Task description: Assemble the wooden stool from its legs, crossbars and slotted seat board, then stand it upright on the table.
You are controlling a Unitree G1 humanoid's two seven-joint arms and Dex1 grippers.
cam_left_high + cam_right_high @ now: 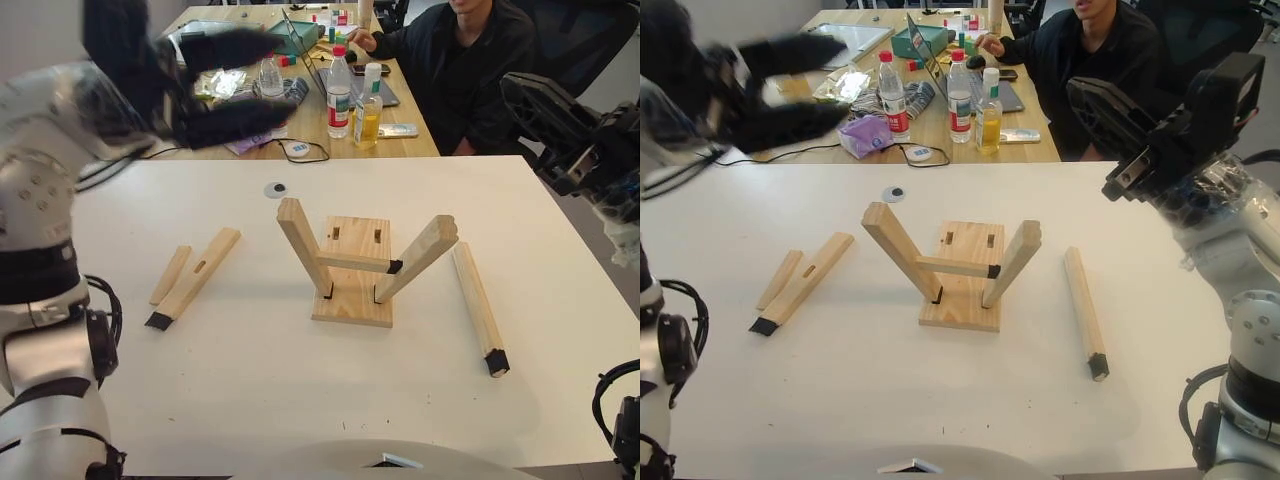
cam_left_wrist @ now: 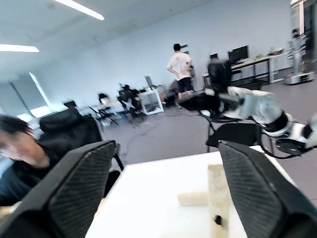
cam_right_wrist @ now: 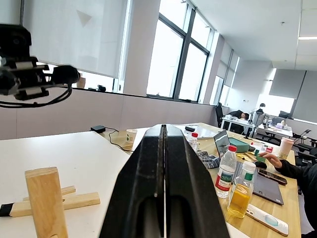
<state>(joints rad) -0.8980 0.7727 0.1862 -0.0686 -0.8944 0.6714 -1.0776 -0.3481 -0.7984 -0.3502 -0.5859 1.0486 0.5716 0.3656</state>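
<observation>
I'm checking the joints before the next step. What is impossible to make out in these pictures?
Head views: how deep the standing legs sit in the seat board; their own ends cover the joints.
Head views: the left gripper is blurred, its fingertips unclear.
Right wrist view: the shut right gripper and the bottom edge hide the seat board.

Head stereo cam looks fwd & down at the table (image 1: 250, 400) from the robot's edge, mid-range. Both eyes share pretty much the whole top w/ the half-built stool (image 1: 352, 262), just offset sideways. Wrist cams sit up high, facing roughly level across the room: left one between the spread pads of the left gripper (image 2: 168, 148), right one along the pressed-together right gripper (image 3: 164, 134). Both catch an upright stool leg (image 3: 45, 203).
</observation>
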